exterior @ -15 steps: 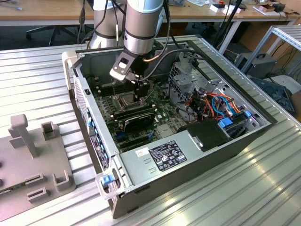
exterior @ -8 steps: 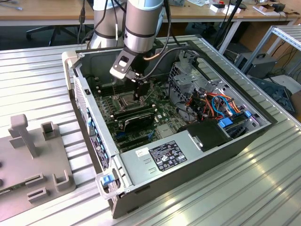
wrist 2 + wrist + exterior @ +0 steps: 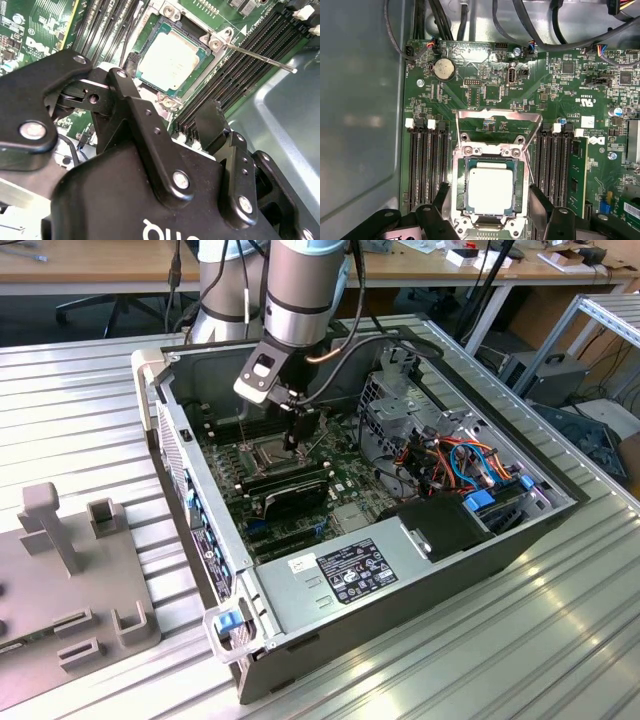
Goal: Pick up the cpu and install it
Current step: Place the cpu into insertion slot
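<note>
The cpu (image 3: pixel 490 188) (image 3: pixel 167 57), a flat silver-grey square, lies in the motherboard socket (image 3: pixel 460 200) with the metal load plate (image 3: pixel 497 122) swung up and open. My gripper (image 3: pixel 490 202) (image 3: pixel 170 92) (image 3: pixel 297 437) hangs just above the socket, open. Its two black fingers (image 3: pixel 441 196) stand on either side of the cpu and wider than it, with a gap to the chip on each side. The thin socket lever (image 3: pixel 260 56) sticks out to one side. In the exterior view the arm reaches down into the open computer case (image 3: pixel 300 610).
Empty memory slots (image 3: pixel 427 170) flank the socket, and memory sticks (image 3: pixel 290 490) sit beside it. A power supply (image 3: pixel 350 570), coloured cables (image 3: pixel 455 460) and a drive cage (image 3: pixel 400 390) fill the case. A grey fixture (image 3: pixel 70 570) lies at the exterior view's left.
</note>
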{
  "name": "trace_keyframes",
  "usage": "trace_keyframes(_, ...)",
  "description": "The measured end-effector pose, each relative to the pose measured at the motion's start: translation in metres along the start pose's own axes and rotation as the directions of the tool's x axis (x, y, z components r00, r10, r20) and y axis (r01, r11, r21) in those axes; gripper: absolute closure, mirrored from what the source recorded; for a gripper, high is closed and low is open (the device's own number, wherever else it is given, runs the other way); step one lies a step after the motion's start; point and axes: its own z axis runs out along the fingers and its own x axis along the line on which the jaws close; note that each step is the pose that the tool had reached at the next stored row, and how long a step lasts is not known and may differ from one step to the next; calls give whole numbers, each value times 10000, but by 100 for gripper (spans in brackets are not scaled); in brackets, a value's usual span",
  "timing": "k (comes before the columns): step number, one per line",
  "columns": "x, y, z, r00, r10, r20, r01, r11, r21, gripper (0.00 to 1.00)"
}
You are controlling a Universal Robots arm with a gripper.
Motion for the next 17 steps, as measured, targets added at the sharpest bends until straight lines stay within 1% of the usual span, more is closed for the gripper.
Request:
trace_keyframes(2,0,1,-32,10000,0,2,0,10000,0,27)
trace_keyframes(3,0,2,-37,10000,0,0,0,10000,-1,27)
trace_keyframes(13,1,1,-44,10000,-1,4,1,10000,1,27)
trace_keyframes(17,23,-3,-38,10000,0,2,0,10000,1,27)
